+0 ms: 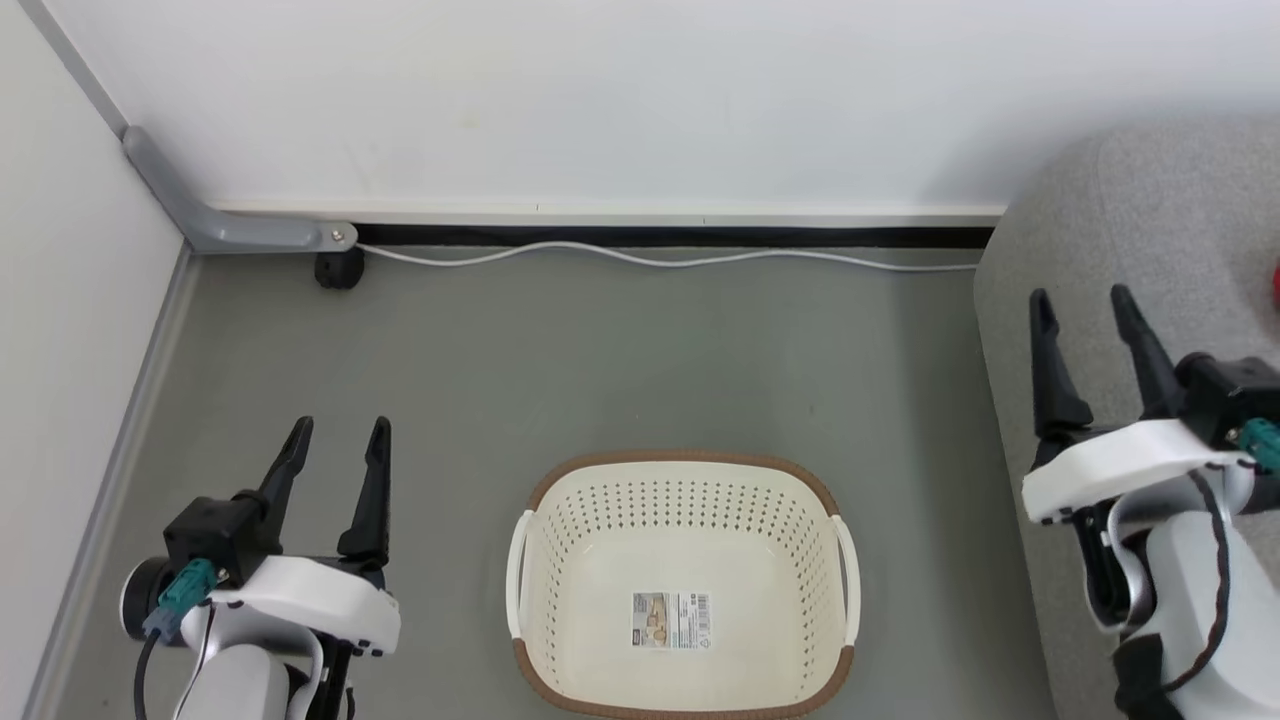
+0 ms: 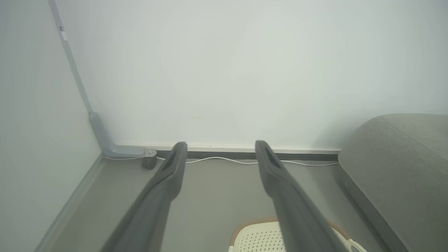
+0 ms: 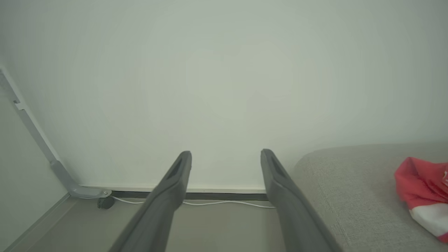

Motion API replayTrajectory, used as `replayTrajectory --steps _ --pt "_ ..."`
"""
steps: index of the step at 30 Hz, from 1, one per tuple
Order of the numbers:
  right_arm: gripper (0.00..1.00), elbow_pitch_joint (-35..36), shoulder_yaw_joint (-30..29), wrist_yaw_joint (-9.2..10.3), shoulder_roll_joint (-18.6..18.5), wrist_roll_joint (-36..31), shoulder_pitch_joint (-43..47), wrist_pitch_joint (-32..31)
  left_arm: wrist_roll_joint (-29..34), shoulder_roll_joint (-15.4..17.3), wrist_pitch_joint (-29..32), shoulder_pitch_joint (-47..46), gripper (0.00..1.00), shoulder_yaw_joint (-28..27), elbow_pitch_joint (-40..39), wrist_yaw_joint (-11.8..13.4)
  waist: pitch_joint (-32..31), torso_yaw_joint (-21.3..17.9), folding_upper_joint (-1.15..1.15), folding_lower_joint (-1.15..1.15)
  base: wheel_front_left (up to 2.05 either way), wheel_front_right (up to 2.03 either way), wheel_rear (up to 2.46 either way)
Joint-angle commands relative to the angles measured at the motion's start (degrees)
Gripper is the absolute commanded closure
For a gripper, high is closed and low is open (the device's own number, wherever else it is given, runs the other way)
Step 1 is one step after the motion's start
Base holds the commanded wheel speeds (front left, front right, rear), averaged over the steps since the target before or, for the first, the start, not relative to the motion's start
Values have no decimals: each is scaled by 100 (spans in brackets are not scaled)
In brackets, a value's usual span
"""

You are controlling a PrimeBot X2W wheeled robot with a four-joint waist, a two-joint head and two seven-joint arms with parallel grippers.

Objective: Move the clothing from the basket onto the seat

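Note:
The cream basket (image 1: pixel 683 585) with its brown rim stands on the grey floor at bottom centre, holding nothing but a paper label (image 1: pixel 671 620). Its far rim (image 2: pixel 259 238) peeks into the left wrist view. A red garment with white trim (image 3: pixel 423 190) lies on the grey sofa (image 3: pixel 350 196); a sliver of red (image 1: pixel 1276 285) marks it at the head view's right edge. My left gripper (image 1: pixel 340 432) is open, left of the basket. My right gripper (image 1: pixel 1082 300) is open above the sofa's (image 1: pixel 1100 250) left end. Nothing sits between either pair of fingers.
A white wall runs across the back, with a white cable (image 1: pixel 650 258) along its dark baseboard. A grey bracket and a small black wheel (image 1: pixel 338 268) occupy the back left corner, where a side wall (image 1: pixel 60 300) closes in. The sofa's rounded end (image 2: pixel 395 175) borders the floor on the right.

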State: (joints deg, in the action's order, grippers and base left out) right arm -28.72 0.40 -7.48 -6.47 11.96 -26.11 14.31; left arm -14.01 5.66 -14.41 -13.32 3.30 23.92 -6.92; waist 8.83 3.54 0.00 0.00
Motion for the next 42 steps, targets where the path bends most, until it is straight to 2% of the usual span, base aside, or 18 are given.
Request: replayTrajectory --steps 1,13,21,39,40,42 --pt "0 192 176 -1 35 38 155 69 71 50 -59 47 0 -298 -178 38 -184 50 0 0 0 0 0" --pt "0 454 619 -1 203 131 1258 69 254 -97 -59 854 0 -822 -447 -41 -670 -218 0 0 0 0 0" --pt "0 564 836 -1 216 105 1607 69 336 -198 -59 1299 0 -1032 -688 -52 -851 -383 0 0 0 0 0" --pt "0 483 773 -1 294 -16 1860 69 398 -274 -59 1560 0 -915 -680 -56 -949 -378 0 0 0 0 0" --pt "100 476 760 -1 296 -16 1863 69 380 -275 -59 1546 100 -899 -654 -56 -952 -378 0 0 0 0 0" --pt "100 291 676 0 309 60 1998 -18 387 -348 18 1685 100 -746 -412 -34 -953 -379 0 0 0 0 0"
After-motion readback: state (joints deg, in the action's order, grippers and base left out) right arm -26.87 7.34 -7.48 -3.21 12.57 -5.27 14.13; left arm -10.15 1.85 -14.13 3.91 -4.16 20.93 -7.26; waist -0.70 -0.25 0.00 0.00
